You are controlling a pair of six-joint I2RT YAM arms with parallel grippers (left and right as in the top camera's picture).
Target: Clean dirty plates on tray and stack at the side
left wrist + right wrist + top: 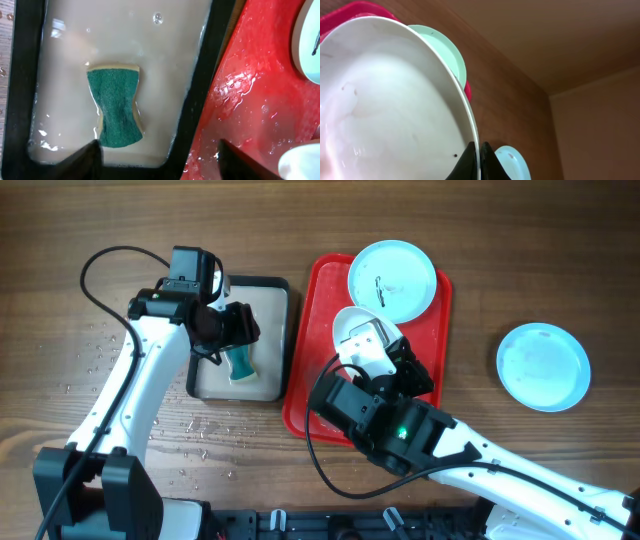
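The round shallow white plate [395,100] looks stiff, light, wet, probably slippery; best taken at its rim, where the right pincer [479,156] clenches it; left pincer [160,156] released above the green scouring sponge [116,107].

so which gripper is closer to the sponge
Left. The left gripper hangs open above the sponge; the right gripper is over the red tray, shut on the white plate.

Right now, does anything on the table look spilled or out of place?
Yes. Water drops lie scattered on the wooden table, left of and in front of the black-rimmed tray that holds the sponge. The red tray is wet too.
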